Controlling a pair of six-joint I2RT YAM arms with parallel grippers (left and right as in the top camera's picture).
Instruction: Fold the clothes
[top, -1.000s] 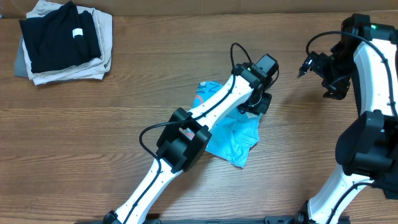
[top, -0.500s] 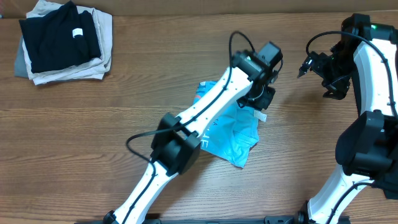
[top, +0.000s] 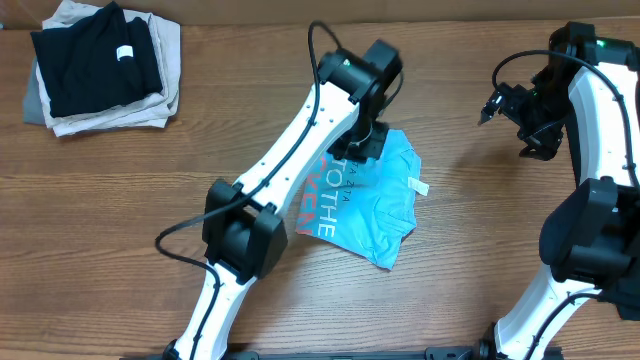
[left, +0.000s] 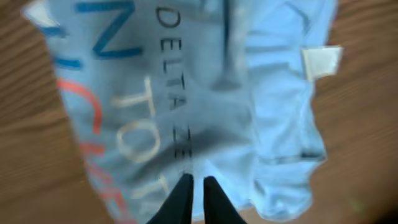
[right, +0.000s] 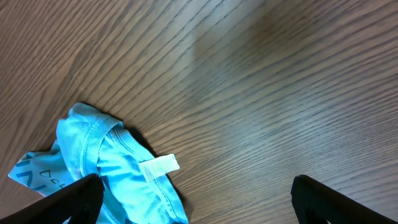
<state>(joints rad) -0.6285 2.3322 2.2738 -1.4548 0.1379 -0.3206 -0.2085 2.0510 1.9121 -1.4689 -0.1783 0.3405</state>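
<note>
The sky-blue T-shirt (top: 375, 205) lies rumpled mid-bench (top: 480, 240), lettering up. The left tool (left: 196, 182) is over its far edge, nearly closed; it pinches no cloth. The right tool (right: 196, 183) hangs wide open and empty near the right edge.

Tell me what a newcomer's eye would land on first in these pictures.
The sky-blue T-shirt with red and white lettering, lying rumpled mid-table, stands out first. The left arm stretches diagonally over it, and the left gripper is nearly closed above its fabric. Next comes the stack of folded clothes, black on top, in the far left corner.
</note>
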